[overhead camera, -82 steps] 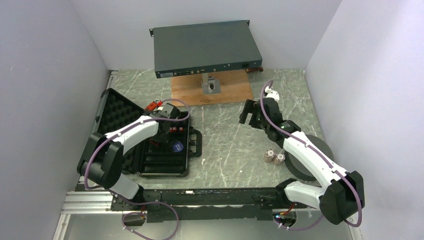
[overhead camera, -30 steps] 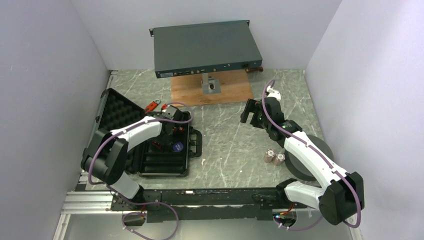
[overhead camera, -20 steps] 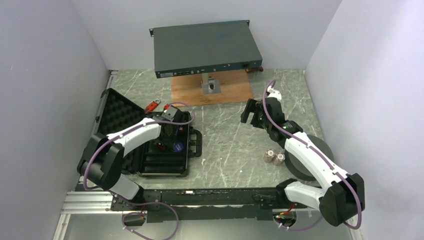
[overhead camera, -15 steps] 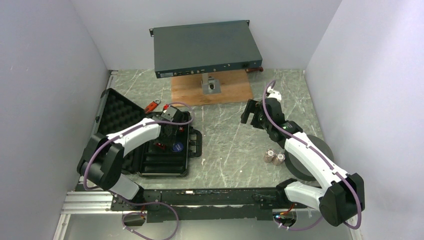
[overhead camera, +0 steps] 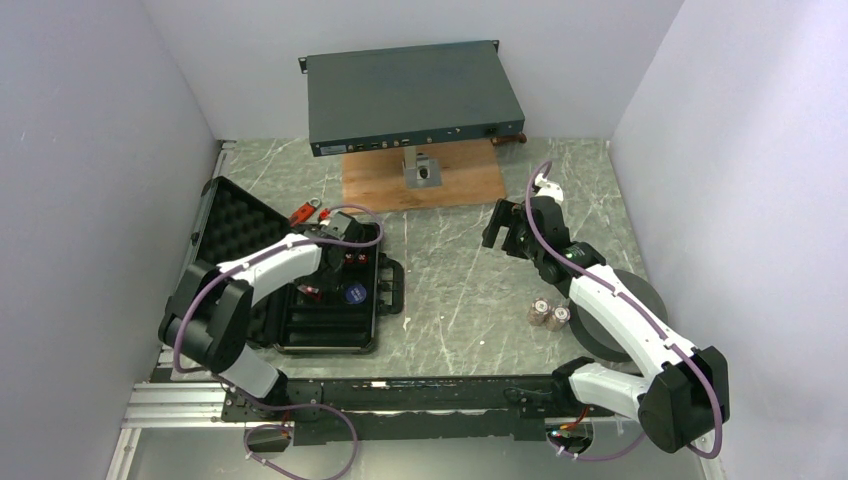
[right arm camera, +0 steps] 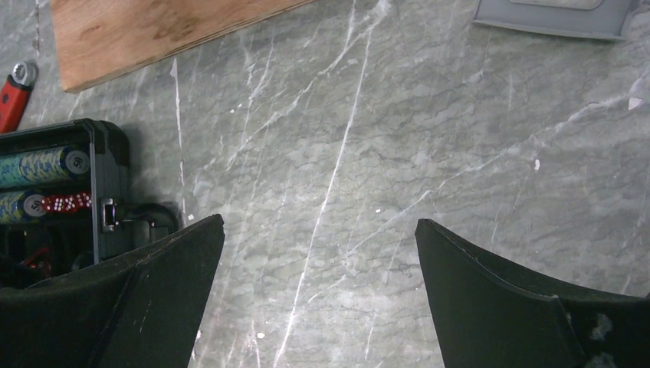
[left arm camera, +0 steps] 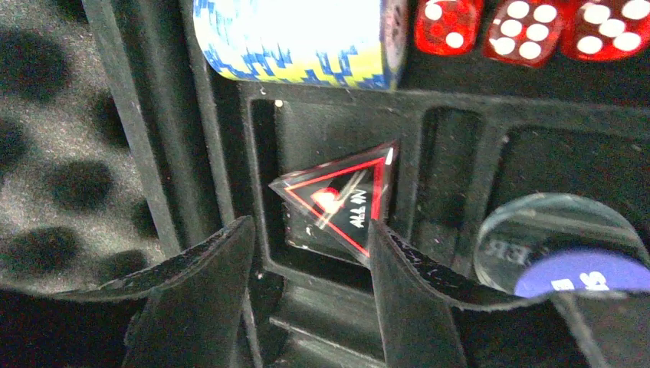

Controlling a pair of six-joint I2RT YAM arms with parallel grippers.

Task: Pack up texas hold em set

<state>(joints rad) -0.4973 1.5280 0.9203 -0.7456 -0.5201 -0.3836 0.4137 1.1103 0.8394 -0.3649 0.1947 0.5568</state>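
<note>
The black case (overhead camera: 325,328) lies open at the left, its foam-lined lid (overhead camera: 235,230) tipped back. My left gripper (overhead camera: 335,262) reaches down into the tray. In the left wrist view its fingers (left arm camera: 310,226) stand open just short of the red triangle marker (left arm camera: 337,203), which lies tilted in a slot; the right fingertip touches the marker's corner. A blue and yellow chip stack (left arm camera: 299,38) and red dice (left arm camera: 529,31) sit beyond it, and the blue disc (left arm camera: 571,268) is to the right. Two small shakers (overhead camera: 549,315) stand on the table. My right gripper (overhead camera: 497,228) hangs open and empty over bare marble (right arm camera: 318,226).
A big grey rack unit (overhead camera: 410,95) rests on a wooden board (overhead camera: 380,182) at the back. A dark round disc (overhead camera: 630,300) lies under the right arm. A red tool (overhead camera: 305,211) lies behind the case. Walls close in left, right and behind.
The left gripper has shifted slightly inside the case tray, and the red triangle marker shows in the slot beside it. The right arm has not moved.
</note>
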